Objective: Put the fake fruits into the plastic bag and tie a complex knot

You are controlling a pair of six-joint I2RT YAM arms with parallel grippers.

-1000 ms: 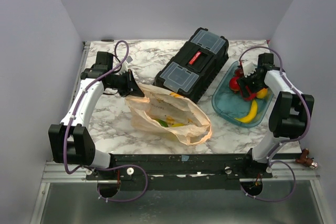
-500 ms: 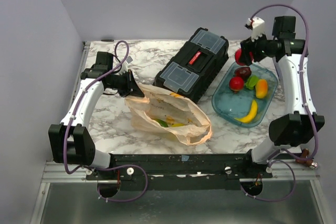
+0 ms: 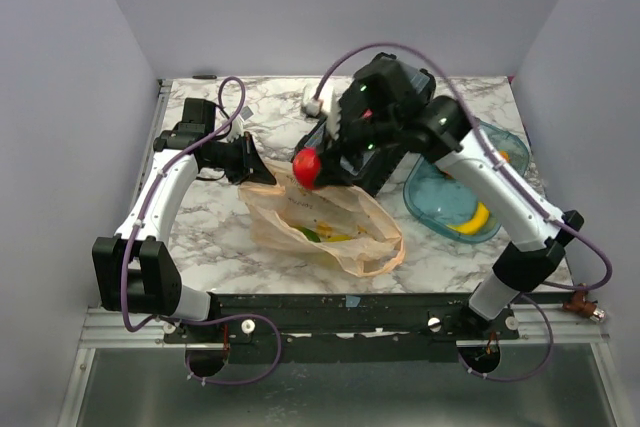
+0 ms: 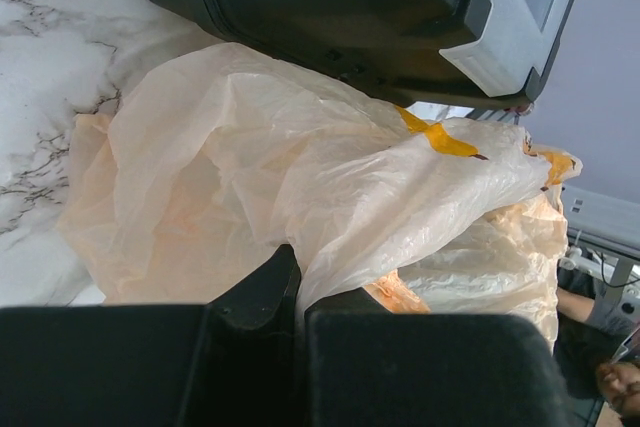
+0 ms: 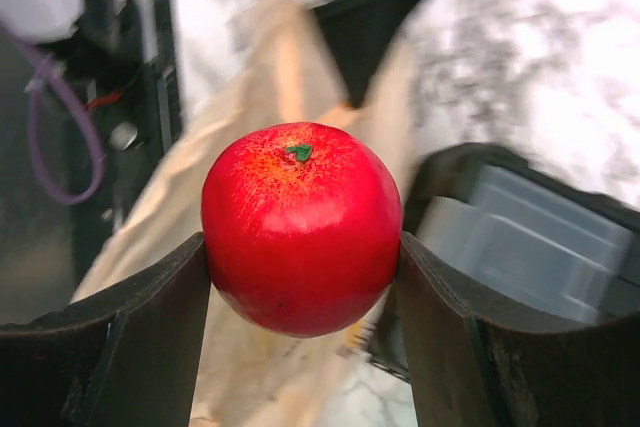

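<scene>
My right jaws were clamped on the red apple, one finger at its 9 o'clock and one at its 3 o'clock, stem up and nothing under it. My left jaws were pinched shut on a fold of the bag, and the thin film ran straight in between them.

From overhead, the apple hung above the bag's 12 o'clock edge, close to the toolbox. The left jaws held the bag's 10 o'clock corner. The bag stood open on the table, with some green and yellow fruit showing through. The banana was in the tray, out at the bag's 3 o'clock.

I judged the drop to be the risk. The mouth was held up at one corner only, so the far lip sagged. An apple let go over the rim could land on the outside film and roll toward the toolbox. A hard pull on that thin fold could also slip it from my left jaws or tear it.
</scene>
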